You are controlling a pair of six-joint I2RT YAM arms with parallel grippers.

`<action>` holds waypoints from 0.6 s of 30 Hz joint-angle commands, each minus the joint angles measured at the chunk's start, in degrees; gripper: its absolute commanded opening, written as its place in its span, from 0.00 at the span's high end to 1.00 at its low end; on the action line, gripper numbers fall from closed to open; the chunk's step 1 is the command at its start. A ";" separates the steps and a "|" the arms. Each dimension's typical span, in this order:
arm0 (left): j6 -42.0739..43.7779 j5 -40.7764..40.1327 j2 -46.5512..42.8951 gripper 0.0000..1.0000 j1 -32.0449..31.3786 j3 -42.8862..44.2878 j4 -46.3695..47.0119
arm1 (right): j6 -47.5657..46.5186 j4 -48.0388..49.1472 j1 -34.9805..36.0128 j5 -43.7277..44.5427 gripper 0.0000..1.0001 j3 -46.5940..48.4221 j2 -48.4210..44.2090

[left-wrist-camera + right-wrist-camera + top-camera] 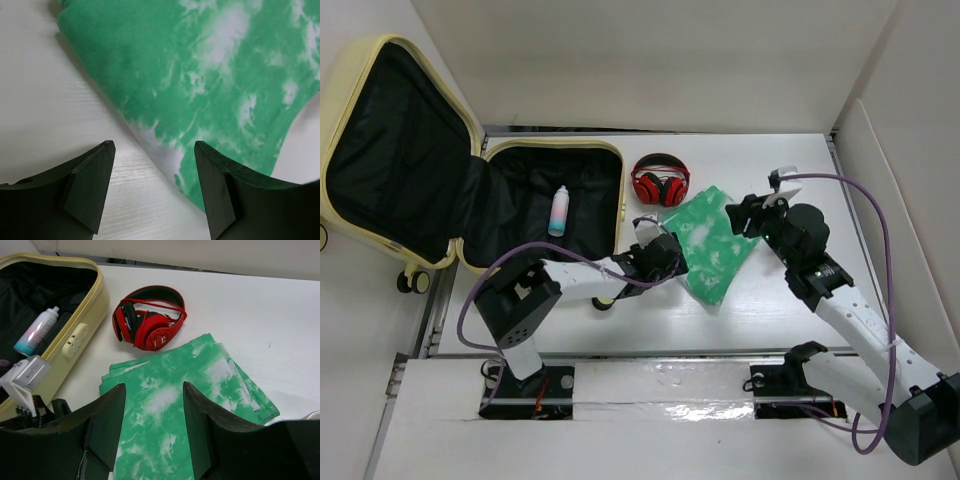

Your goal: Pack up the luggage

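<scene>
The pale-yellow luggage [352, 75] lies open at the left with black lining; its rim shows in the right wrist view [92, 305]. A white spray bottle [559, 211] lies inside it and also shows in the right wrist view [36, 331]. A folded green-and-white cloth [713, 240] lies on the table. My left gripper [672, 252] is open at the cloth's left edge [210, 80], its jaws straddling that edge. My right gripper [748, 212] is open and empty high above the cloth's right side [170, 415].
Red headphones [661, 181] lie behind the cloth, next to the luggage's right wall; they show in the right wrist view [148, 319]. A luggage wheel [413, 282] sits at the table's left edge. White walls enclose the table [800, 300].
</scene>
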 commanded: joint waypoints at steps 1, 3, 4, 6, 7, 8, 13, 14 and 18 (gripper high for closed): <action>-6.35 2.62 3.54 0.38 0.70 2.00 -0.61 | 0.19 2.85 0.35 -0.58 0.45 -0.34 -0.88; -8.38 4.02 5.13 0.39 0.70 3.31 -0.60 | 0.10 2.76 0.35 -0.31 0.45 -0.34 -1.49; -8.82 4.12 6.61 0.39 0.70 3.67 -0.77 | 0.01 2.58 0.35 -0.23 0.45 -0.43 -1.58; -10.13 4.47 8.29 0.39 0.70 5.16 -1.21 | 0.01 2.58 0.35 -0.14 0.45 -0.43 -1.93; -10.49 4.99 9.87 0.40 0.70 5.77 -2.00 | 0.10 2.58 0.35 -0.14 0.45 -0.34 -2.02; -10.84 5.43 10.75 0.41 0.70 6.56 -2.27 | 0.10 2.58 0.35 -0.14 0.45 -0.43 -1.93; -12.16 5.44 14.18 0.47 0.70 9.38 -2.45 | 0.27 2.67 0.88 -0.40 0.45 -0.43 -2.20; -12.25 5.26 14.54 0.48 0.70 9.56 -2.27 | 0.36 2.67 0.88 -0.40 0.45 -0.43 -2.37; -11.47 2.80 14.28 0.62 1.41 7.64 0.97 | 0.45 2.76 0.88 -0.31 0.44 -0.61 -3.34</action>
